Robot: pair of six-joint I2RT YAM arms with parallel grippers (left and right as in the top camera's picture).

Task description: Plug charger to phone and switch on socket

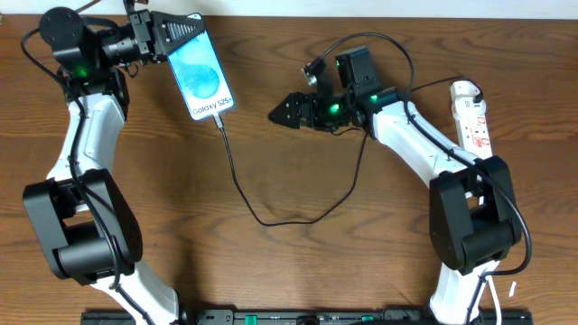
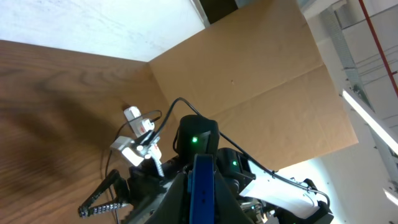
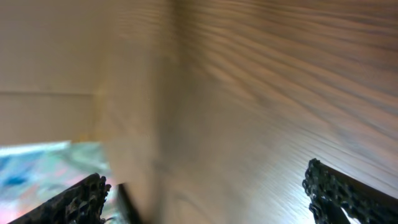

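Observation:
The phone (image 1: 200, 77) is held slanted in the air at the back left, its blue screen facing up. My left gripper (image 1: 185, 36) is shut on its far end. In the left wrist view the phone's blue edge (image 2: 202, 180) stands between the jaws of the left gripper (image 2: 202, 199). The charger (image 1: 237, 176), a thin black cable, runs from the phone's near end in a loop across the table; its plug tip (image 1: 219, 118) sits at the phone's port. My right gripper (image 1: 275, 114) hovers open just right of that plug, holding nothing. In the right wrist view the right gripper (image 3: 211, 193) has wide-apart fingers. The socket (image 1: 471, 116) lies at the far right.
A brown cardboard wall (image 2: 249, 74) stands at the table's right edge. The right arm's white link (image 1: 415, 135) crosses between the cable loop and the socket. The wooden tabletop (image 1: 298, 271) stretches between the two arm bases.

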